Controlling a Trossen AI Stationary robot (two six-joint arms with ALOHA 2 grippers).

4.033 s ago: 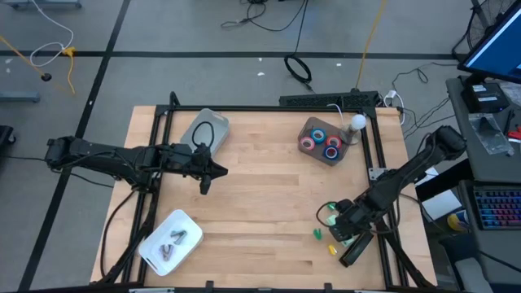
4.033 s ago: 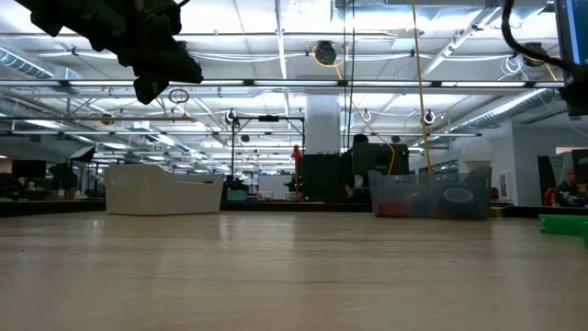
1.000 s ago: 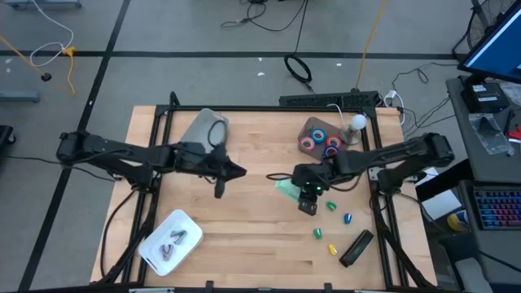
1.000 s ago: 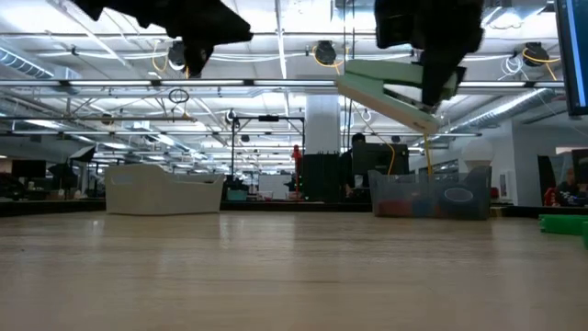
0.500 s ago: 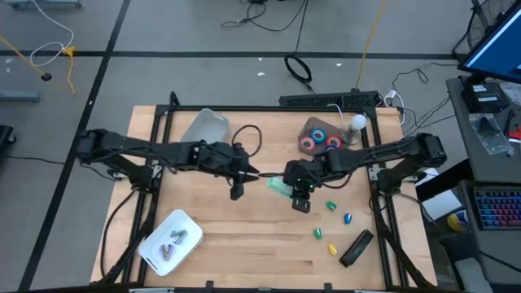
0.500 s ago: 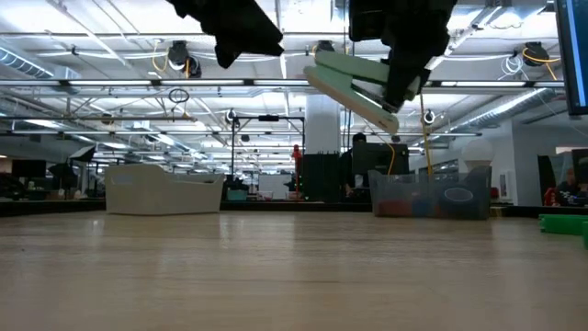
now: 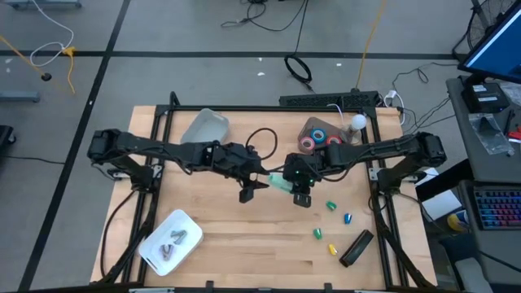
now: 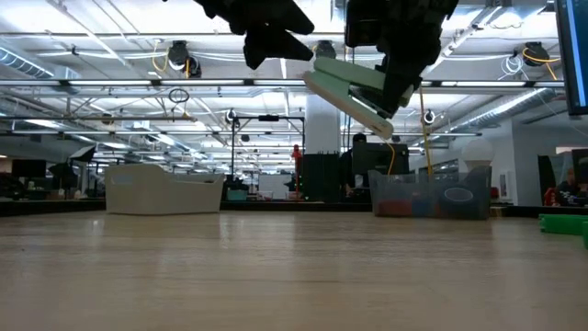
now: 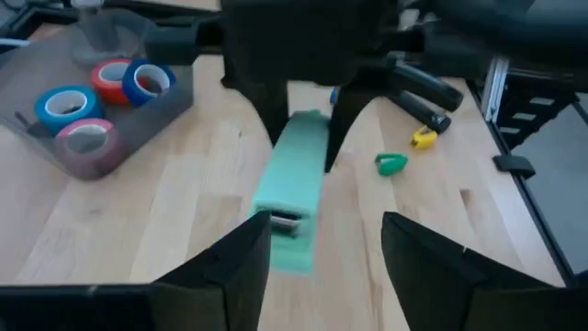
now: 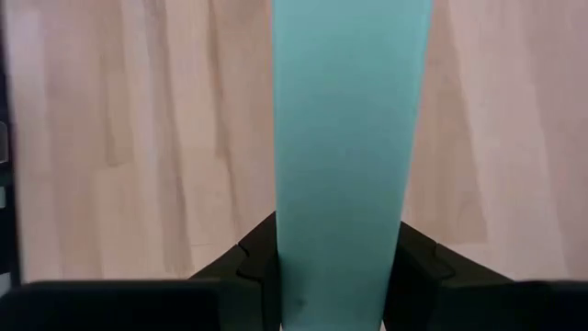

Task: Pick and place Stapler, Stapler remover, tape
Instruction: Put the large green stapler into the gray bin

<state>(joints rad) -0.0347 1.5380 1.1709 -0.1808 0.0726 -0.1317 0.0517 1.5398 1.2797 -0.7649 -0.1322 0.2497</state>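
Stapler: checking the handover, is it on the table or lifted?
Lifted: the green stapler hangs tilted above the table in the right gripper.

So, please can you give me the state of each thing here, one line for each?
Stapler: light green, held in the air above the table.
Right gripper: shut on the stapler.
Left gripper: open, at the stapler's free end.
Tape rolls: lying in their clear bin.
White tray: on the table, holds small grey items.
Black object: lying on the table.
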